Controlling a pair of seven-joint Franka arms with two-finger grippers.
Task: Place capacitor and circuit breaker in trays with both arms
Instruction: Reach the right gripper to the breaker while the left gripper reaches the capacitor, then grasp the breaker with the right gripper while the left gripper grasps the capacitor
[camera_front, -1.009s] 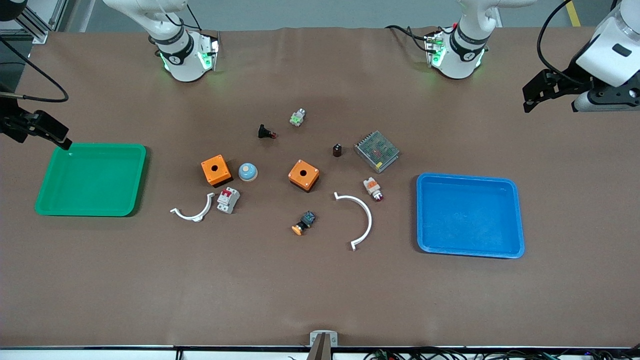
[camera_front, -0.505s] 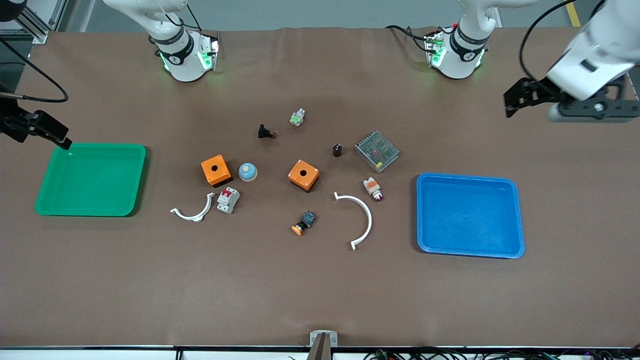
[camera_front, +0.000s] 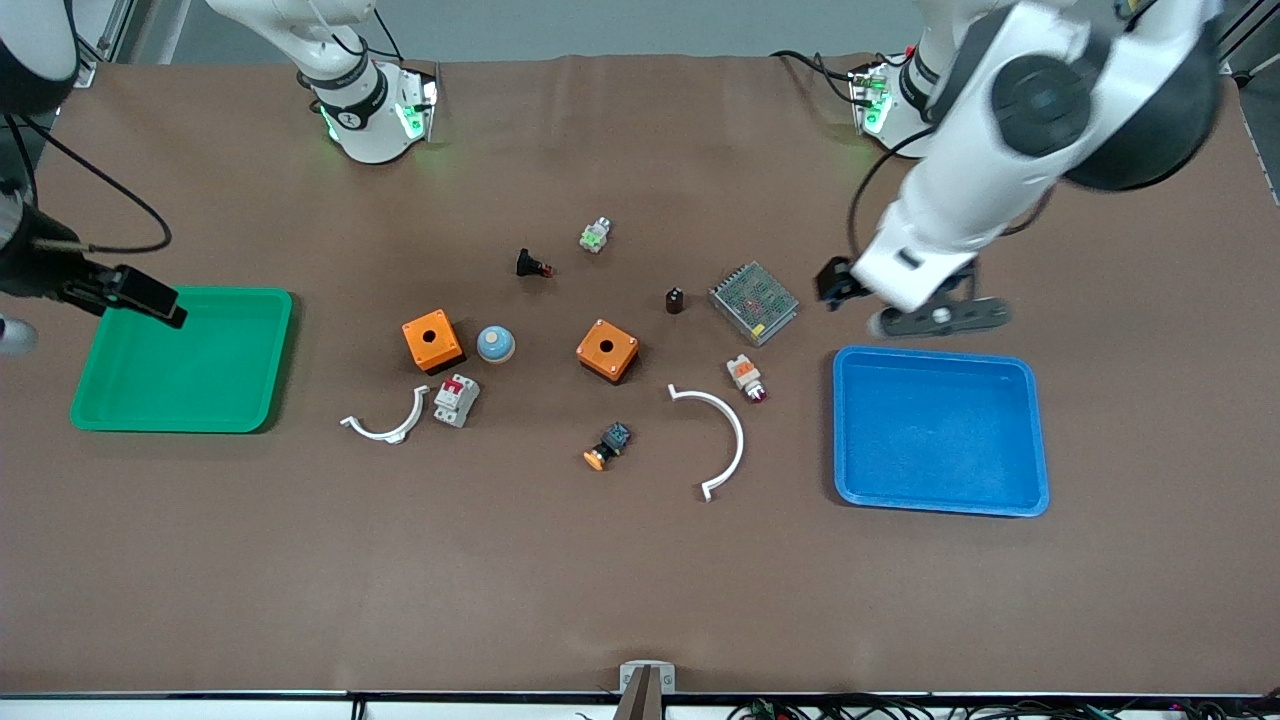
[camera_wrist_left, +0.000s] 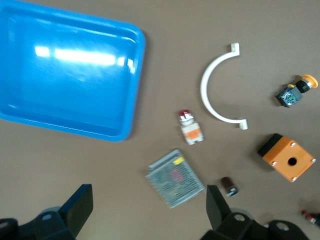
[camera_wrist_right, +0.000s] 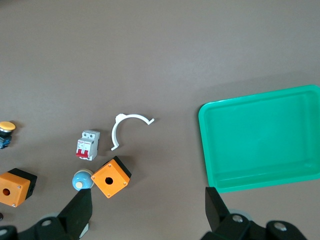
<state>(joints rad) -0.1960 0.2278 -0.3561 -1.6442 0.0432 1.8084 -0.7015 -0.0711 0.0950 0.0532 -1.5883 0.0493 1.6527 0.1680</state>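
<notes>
The capacitor (camera_front: 675, 300), a tiny dark cylinder, stands mid-table beside a mesh power supply (camera_front: 754, 302); it also shows in the left wrist view (camera_wrist_left: 229, 185). The circuit breaker (camera_front: 456, 400), a light-grey block with a red switch, lies just nearer the front camera than an orange box (camera_front: 431, 340); it also shows in the right wrist view (camera_wrist_right: 88, 145). My left gripper (camera_front: 835, 282) is open and empty in the air, over the table between the power supply and the blue tray (camera_front: 940, 506). My right gripper (camera_front: 135, 297) is open and empty over the green tray's (camera_front: 180, 422) rim.
A second orange box (camera_front: 607, 350), a blue dome (camera_front: 495, 343), two white arcs (camera_front: 385, 428) (camera_front: 720, 440), a white-and-orange lamp part (camera_front: 746, 377), a black push-button (camera_front: 533, 265), an orange-capped button (camera_front: 606, 446) and a small green-white part (camera_front: 594, 236) lie mid-table.
My left arm has swung in from the left arm's end of the table to beside the power supply. My right gripper has shifted a little over the green tray's rim. Nothing on the table moved.
</notes>
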